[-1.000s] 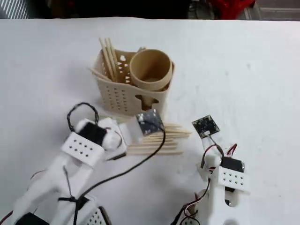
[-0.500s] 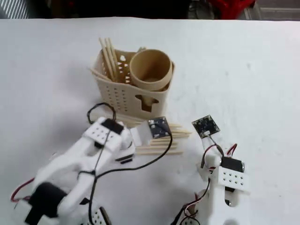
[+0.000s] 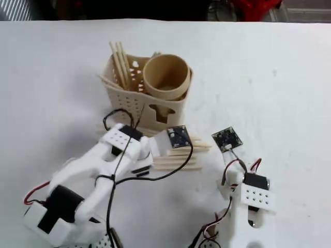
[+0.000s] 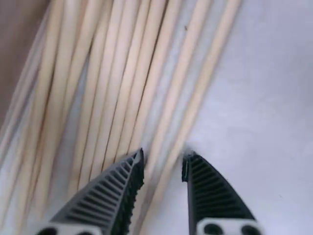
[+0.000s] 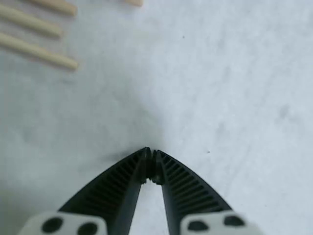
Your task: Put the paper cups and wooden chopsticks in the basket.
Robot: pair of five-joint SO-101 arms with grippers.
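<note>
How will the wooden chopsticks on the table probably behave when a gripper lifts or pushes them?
The chopsticks look thin, straight and rigid, so they should stay stiff and feel light. They seem round and lie loose side by side, so a push may roll or scatter them. The open left gripper likely catches two.

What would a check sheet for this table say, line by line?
Surface: white table.
Job's things: the basket holds a paper cup and standing chopsticks; loose chopsticks lie on the table in front of it.
Clutter: nothing seen.
Pincers: left pincer open, low over the loose chopsticks, two sticks between its fingers; right pincer shut over bare table.
Cables: a black cable loops off the left arm; red and black wires run by the right arm.
Surroundings: dark space beyond the far edge, with a red object.
</note>
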